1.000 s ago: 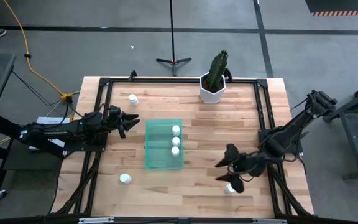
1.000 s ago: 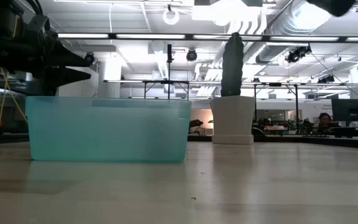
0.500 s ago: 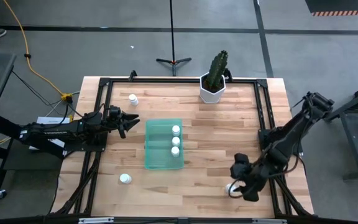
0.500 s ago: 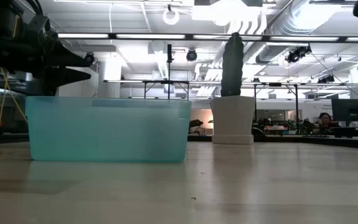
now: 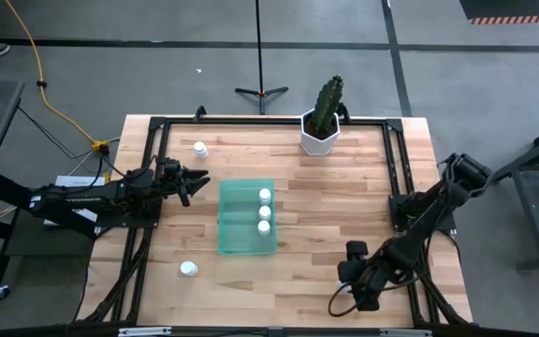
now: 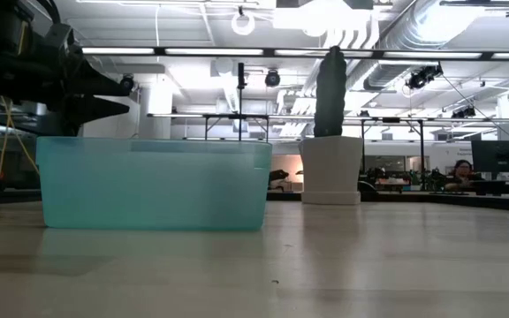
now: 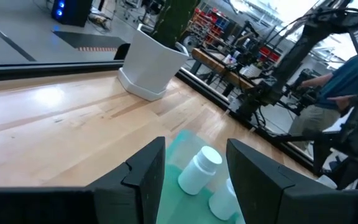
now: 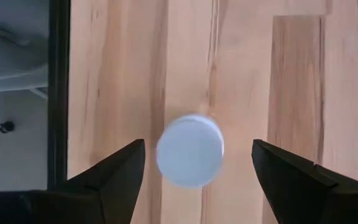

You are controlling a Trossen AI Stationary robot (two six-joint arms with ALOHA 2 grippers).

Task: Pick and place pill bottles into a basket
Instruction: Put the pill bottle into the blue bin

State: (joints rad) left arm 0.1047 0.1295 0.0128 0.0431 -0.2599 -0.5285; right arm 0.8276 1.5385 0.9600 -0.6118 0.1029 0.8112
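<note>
In the right wrist view a white pill bottle [image 8: 190, 149] stands upright on the wood, cap toward the camera. My right gripper [image 8: 194, 171] is open and points down over it, one finger on either side, touching nothing. In the high view my right gripper [image 5: 352, 281] hides that bottle at the near right. The green basket [image 5: 247, 217] holds three bottles [image 5: 264, 212]. Two more bottles stand on the table, one at the far left [image 5: 200, 148] and one at the near left [image 5: 188, 270]. My left gripper [image 5: 199, 180] waits open, level, left of the basket.
A white pot with a cactus [image 5: 321, 131] stands at the far edge, right of centre. A black frame [image 5: 397, 201] runs along the table's sides, close to my right arm. Bare wood lies between the basket and my right gripper.
My right gripper has gone down and toward the table's near edge, tipping from a slant to pointing steeply down. It now stands over the near-right bottle and covers it in the high view. The bottle has not moved.
</note>
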